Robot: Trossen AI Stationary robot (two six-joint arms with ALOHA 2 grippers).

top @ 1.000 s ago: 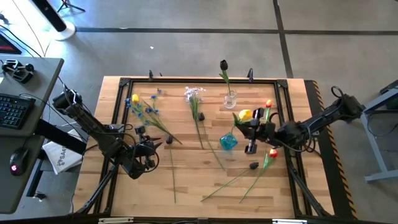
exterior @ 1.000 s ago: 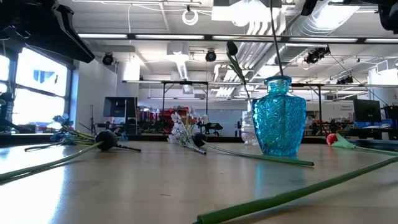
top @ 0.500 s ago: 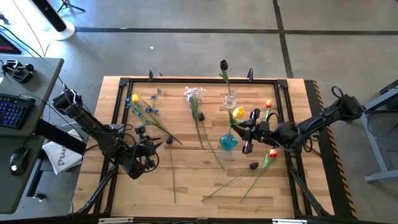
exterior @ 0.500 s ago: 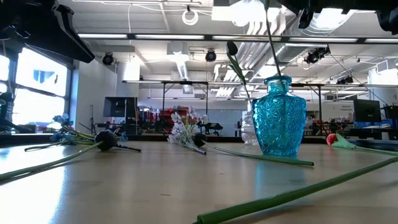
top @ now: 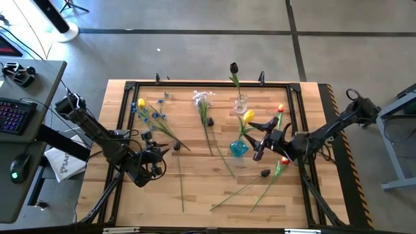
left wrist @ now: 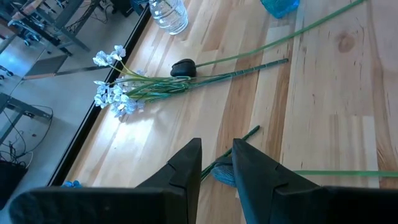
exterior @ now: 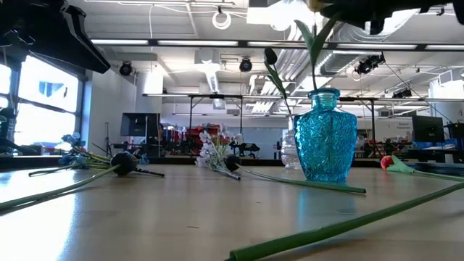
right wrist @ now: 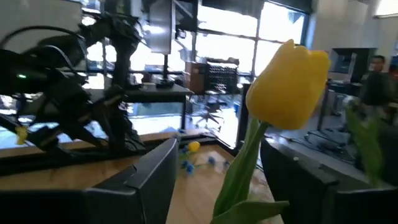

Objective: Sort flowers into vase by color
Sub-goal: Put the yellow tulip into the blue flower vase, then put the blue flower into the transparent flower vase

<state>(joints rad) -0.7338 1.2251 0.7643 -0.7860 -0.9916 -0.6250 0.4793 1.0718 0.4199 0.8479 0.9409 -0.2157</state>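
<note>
The yellow flower [top: 249, 117] stands with its stem down in the blue vase [top: 238, 148], head leaning up and away toward the clear vase [top: 241, 103] – its long axis near upright, as the low view shows. The right end effector [top: 262, 138] is just beside the vase, fingers spread wide with the yellow head between them in its wrist view and touching neither, so I judge the flower released. The left end effector [top: 153, 164] waits near the counter's [top: 195, 188] front left, fingers narrow and empty. The nearest loose flowers for the right arm are the orange-red flowers [top: 284, 159] close by – one long stem runs diagonally toward the front. A near-black head [top: 265, 173] lies loose there; the blue flowers [top: 156, 117] are far left.
</note>
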